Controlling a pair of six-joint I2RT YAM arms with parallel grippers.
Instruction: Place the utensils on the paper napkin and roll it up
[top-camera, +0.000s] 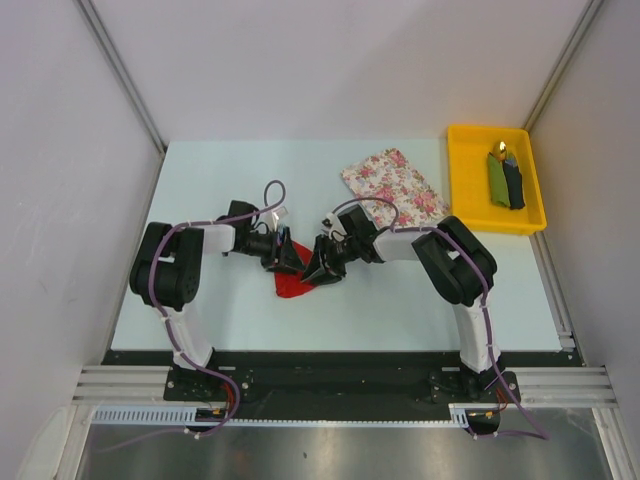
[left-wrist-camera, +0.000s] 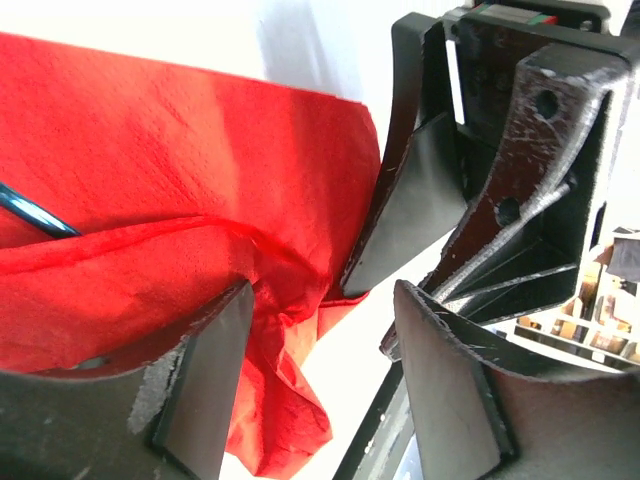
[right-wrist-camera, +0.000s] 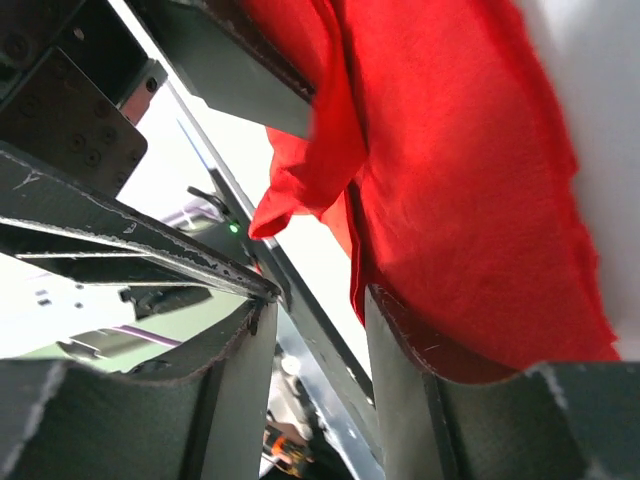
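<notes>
Paper napkin (top-camera: 291, 283): bright red, thin, rumpled, one edge folded over itself, lying mid-table (top-camera: 400, 300). Blue utensil (left-wrist-camera: 35, 215): slim shaft tucked under the fold, mostly hidden.

Top cam: fixed, high behind arm bases, looks down over the whole surface (top-camera: 400, 300). L wrist cam: v. close, looks past L end effector (left-wrist-camera: 325, 340) onto paper napkin (left-wrist-camera: 200, 150). R wrist cam: equally close, past R end effector (right-wrist-camera: 320, 330). All 3 share the napkin.
</notes>
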